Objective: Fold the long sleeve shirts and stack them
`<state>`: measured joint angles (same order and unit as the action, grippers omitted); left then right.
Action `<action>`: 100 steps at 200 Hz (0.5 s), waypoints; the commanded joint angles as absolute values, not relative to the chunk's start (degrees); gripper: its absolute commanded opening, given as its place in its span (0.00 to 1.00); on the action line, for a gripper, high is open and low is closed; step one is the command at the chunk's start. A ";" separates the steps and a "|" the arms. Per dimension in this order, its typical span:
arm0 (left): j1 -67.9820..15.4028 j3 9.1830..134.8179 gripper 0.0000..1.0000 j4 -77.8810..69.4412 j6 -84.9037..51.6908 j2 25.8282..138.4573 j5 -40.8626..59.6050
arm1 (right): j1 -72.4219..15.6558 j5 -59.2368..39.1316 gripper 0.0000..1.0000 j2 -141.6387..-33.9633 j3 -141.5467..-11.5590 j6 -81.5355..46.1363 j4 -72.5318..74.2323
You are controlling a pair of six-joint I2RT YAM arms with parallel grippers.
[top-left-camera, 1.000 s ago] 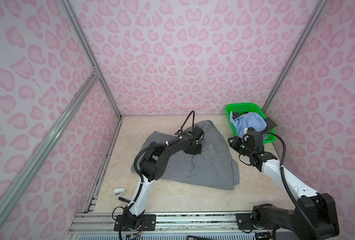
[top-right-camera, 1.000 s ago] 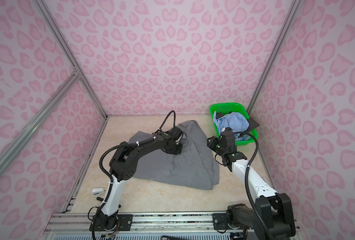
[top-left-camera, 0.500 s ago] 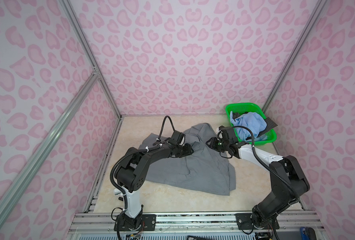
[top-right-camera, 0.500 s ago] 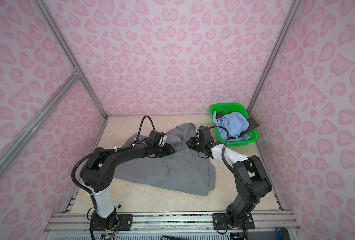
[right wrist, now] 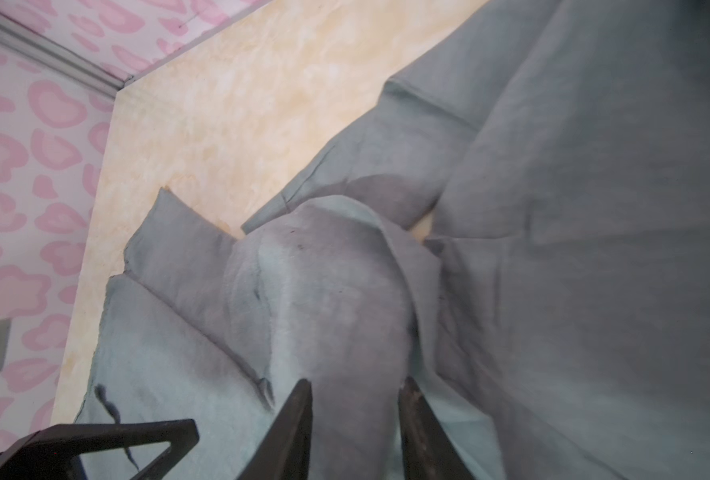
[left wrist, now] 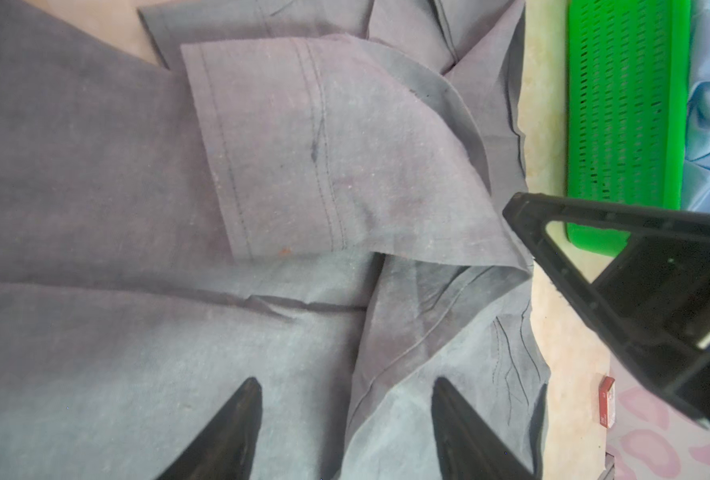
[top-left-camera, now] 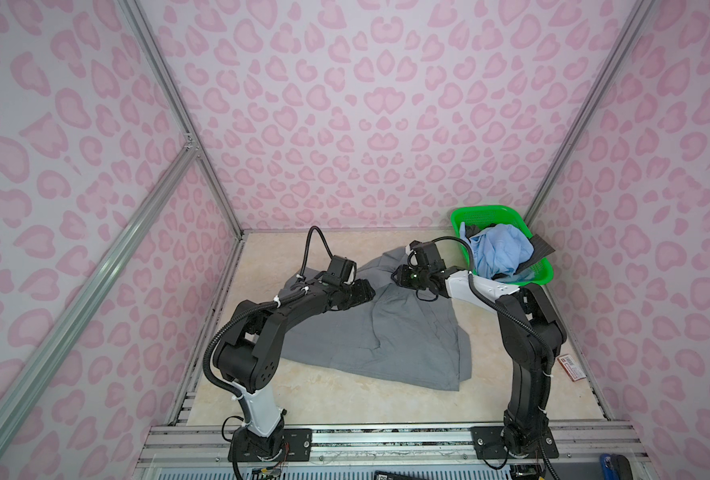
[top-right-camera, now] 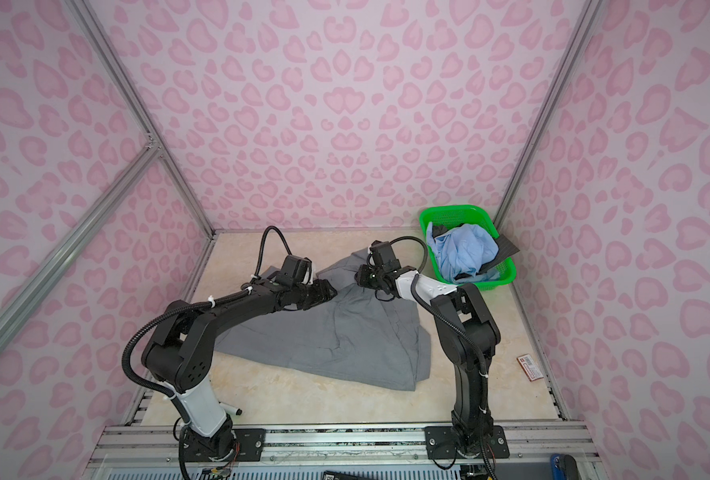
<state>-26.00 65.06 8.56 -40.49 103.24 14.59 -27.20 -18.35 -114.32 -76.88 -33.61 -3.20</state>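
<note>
Tabletop (top-left-camera: pixel 345 399), grey shirt (top-left-camera: pixel 407 332) — below left gripper (left wrist: pixel 345 380), pinched in right gripper (right wrist: pixel 356 380).

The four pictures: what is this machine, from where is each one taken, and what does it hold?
Two robot arms stand at a table, each ending in a two-fingered gripper. Two pictures look down from above; two come from cameras on the wrists. A grey shirt lies on the table; a green basket holds a light blue shirt. The left gripper is open above the grey shirt, holding nothing. A ridge of that shirt lies between the fingers of the right gripper; pinched or not, I cannot tell.
</note>
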 commanded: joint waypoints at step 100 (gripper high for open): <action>-24.52 73.69 0.69 12.46 -50.46 112.57 6.66 | -27.51 -22.49 0.25 -116.54 -72.65 -40.91 3.51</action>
